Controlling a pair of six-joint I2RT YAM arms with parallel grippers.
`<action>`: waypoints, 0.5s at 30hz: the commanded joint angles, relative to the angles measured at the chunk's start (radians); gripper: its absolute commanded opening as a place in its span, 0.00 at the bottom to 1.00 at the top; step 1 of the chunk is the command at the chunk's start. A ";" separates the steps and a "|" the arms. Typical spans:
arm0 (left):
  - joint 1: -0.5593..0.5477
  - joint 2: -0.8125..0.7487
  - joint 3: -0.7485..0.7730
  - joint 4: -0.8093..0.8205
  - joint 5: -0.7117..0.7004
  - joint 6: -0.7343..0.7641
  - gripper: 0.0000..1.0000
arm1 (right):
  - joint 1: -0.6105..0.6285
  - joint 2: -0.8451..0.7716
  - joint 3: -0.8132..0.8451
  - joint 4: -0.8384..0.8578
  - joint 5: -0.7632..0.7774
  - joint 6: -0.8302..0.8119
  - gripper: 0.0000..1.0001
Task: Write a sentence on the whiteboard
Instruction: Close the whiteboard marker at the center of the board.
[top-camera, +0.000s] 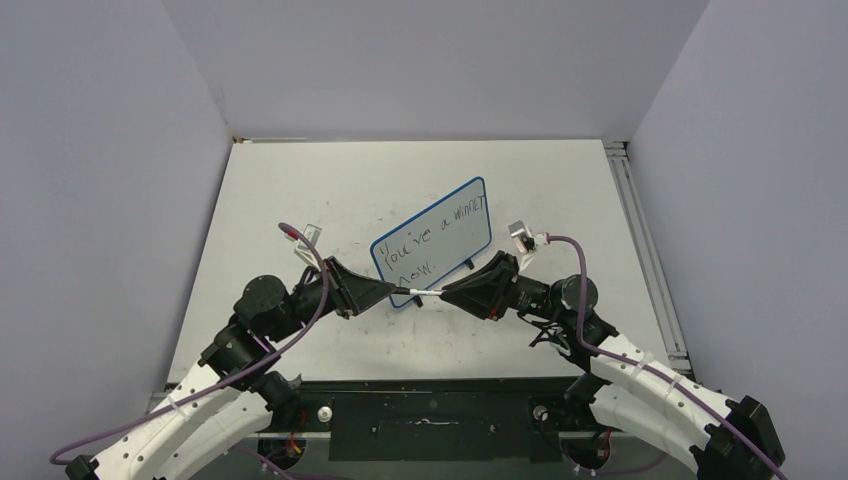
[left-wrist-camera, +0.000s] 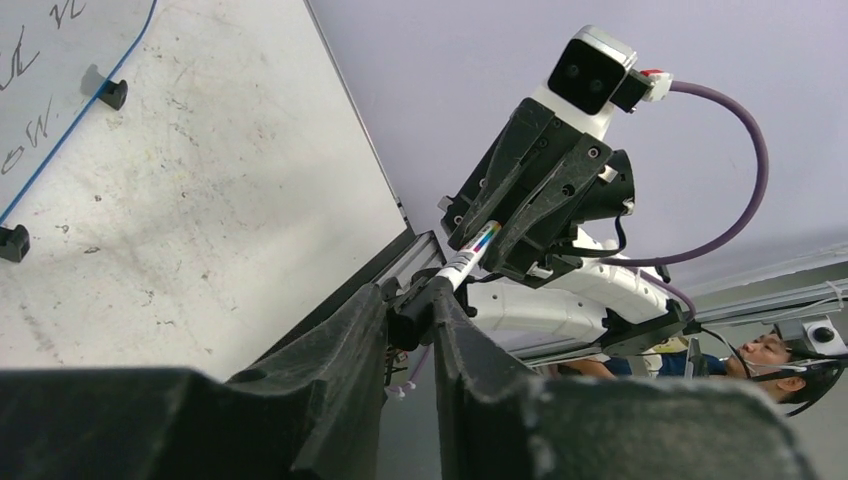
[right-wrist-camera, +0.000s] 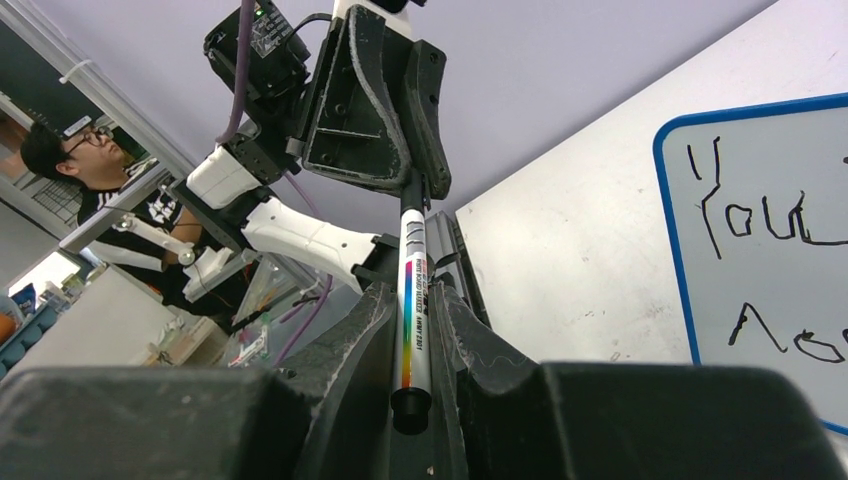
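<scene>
Where the whiteboard (top-camera: 455, 213) is set askew on the worktop (top-camera: 300, 190), the sentence (top-camera: 428, 238) is written across it in thin black uneven letters; beside its near edge, one marker (right-wrist-camera: 413, 270) is clamped by left tool (right-wrist-camera: 415, 188) and right tool (right-wrist-camera: 412, 335).

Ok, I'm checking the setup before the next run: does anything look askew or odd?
The whiteboard sits skewed against the table edges, and the sentence runs in uneven letters. One marker is held at both ends, between left gripper and right gripper.
</scene>
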 joint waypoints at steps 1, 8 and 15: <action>0.006 -0.008 -0.010 0.086 0.031 -0.026 0.14 | 0.009 -0.011 0.034 0.062 0.008 -0.014 0.05; 0.008 -0.008 -0.035 0.150 0.056 -0.044 0.00 | 0.015 -0.004 0.027 0.111 0.028 0.002 0.05; 0.008 0.000 -0.052 0.182 0.088 -0.051 0.00 | 0.036 0.029 0.021 0.205 0.078 0.012 0.05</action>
